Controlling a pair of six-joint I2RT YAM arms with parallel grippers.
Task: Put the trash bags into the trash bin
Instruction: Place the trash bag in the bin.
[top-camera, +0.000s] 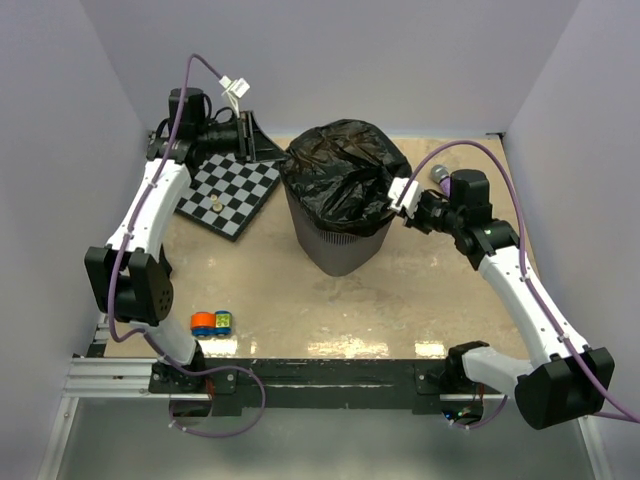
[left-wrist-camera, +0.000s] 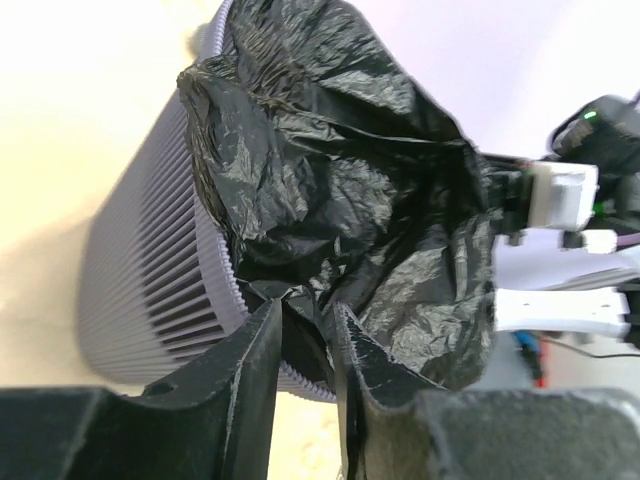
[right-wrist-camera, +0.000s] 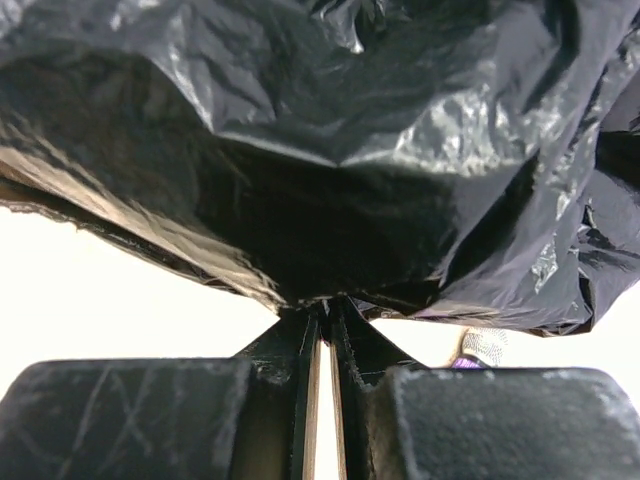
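White right arm (top-camera: 520, 285) angled inward, gripper (top-camera: 404, 203) pinching bag (top-camera: 335, 165).

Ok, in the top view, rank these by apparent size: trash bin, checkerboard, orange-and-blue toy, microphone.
1. trash bin
2. checkerboard
3. orange-and-blue toy
The microphone is only partly visible, so it can't be ranked against the toy.

Tan counter (top-camera: 300, 310), glossy in patches. A grey mesh bin (top-camera: 335, 250) stood upright at centre. A checkerboard (top-camera: 232, 190) lay flat at far left. Orange and blue toys (top-camera: 212, 322) sat together near left. A microphone (top-camera: 439, 176) lay far right.
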